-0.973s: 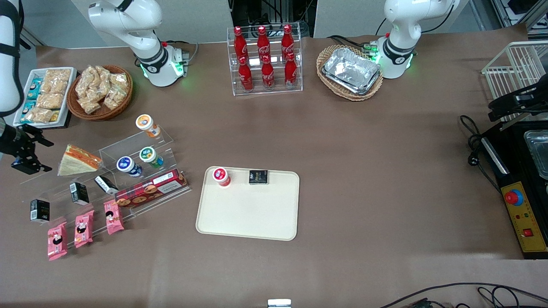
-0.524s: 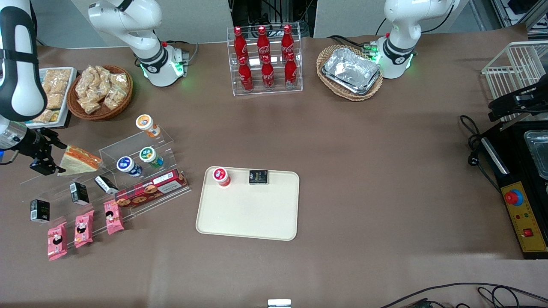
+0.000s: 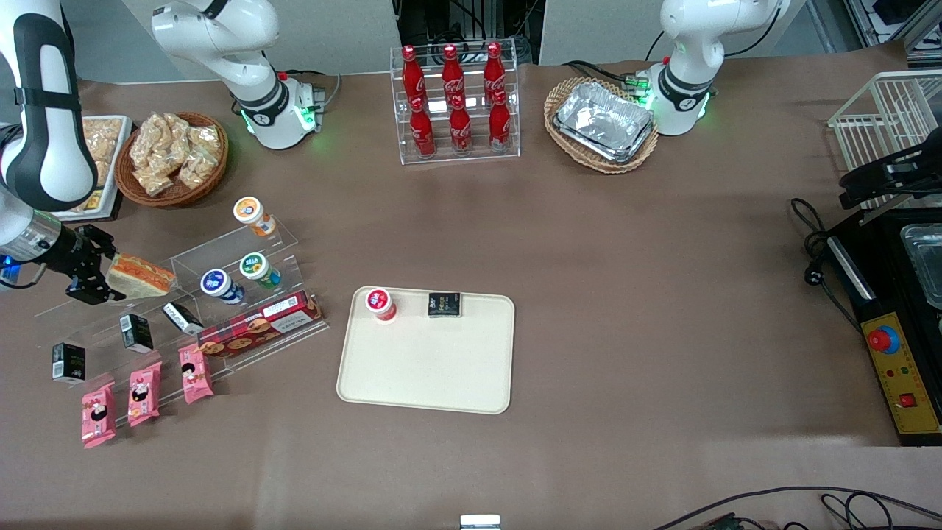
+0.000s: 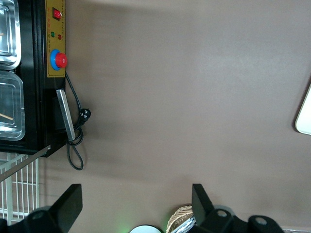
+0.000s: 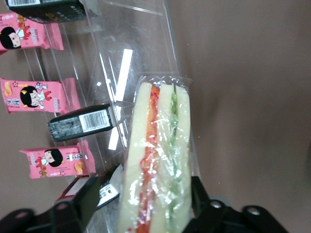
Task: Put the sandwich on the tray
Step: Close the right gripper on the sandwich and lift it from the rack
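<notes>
Hand (image 3: 103,276) advanced onto sandwich (image 3: 140,274); front and wrist views show fingers (image 5: 85,201) spread, straddling wrap, tray (image 3: 427,368) apart.

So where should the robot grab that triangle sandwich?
Probably across its two flat bread faces at the wide end, coming from the working arm's end of the table. The gripper already straddles the sandwich there, one finger at each face.

The gripper (image 3: 99,271) straddles the sandwich (image 3: 140,274) on the stand (image 3: 243,250) (toward the working arm's end); the tray (image 3: 427,361) lies well apart.
</notes>
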Robot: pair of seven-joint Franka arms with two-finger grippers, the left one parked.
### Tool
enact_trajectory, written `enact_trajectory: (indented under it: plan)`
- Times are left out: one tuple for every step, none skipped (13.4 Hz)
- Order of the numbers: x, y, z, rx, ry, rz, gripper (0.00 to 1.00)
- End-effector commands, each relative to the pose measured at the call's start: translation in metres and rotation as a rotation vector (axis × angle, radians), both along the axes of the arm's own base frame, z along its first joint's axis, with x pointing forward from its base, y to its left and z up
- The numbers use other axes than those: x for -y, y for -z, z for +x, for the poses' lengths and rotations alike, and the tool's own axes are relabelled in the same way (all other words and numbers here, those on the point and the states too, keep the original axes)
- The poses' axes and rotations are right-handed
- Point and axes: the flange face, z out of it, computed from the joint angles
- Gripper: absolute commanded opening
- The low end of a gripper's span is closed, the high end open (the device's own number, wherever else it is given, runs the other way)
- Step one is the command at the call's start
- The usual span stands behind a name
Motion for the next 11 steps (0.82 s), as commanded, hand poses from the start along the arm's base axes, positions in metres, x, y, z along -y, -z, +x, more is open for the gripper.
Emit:
enact_trajectory:
  plan:
    - [-0.001,0.001,-0.006,0.011,-0.108,0.009,0.2]
    - [-0.001,0.003,-0.007,0.002,-0.127,0.012,0.15]
    - [0.0,0.004,-0.007,-0.001,-0.132,0.01,0.14]
    - [0.001,0.002,-0.007,-0.002,-0.133,0.012,0.14]
    - [0.002,-0.004,-0.005,0.001,-0.138,0.013,0.14]
    - [0.004,-0.018,0.002,0.019,-0.143,0.005,0.15]
    - [0.006,-0.034,0.008,0.021,-0.151,0.004,0.15]
    - [0.007,-0.053,0.016,0.02,-0.157,0.007,0.15]
    - [0.006,-0.074,0.024,0.02,-0.167,0.01,0.15]
    - [0.004,-0.094,0.031,0.025,-0.175,0.009,0.15]
    - [-0.005,-0.113,0.04,0.035,-0.193,0.007,0.16]
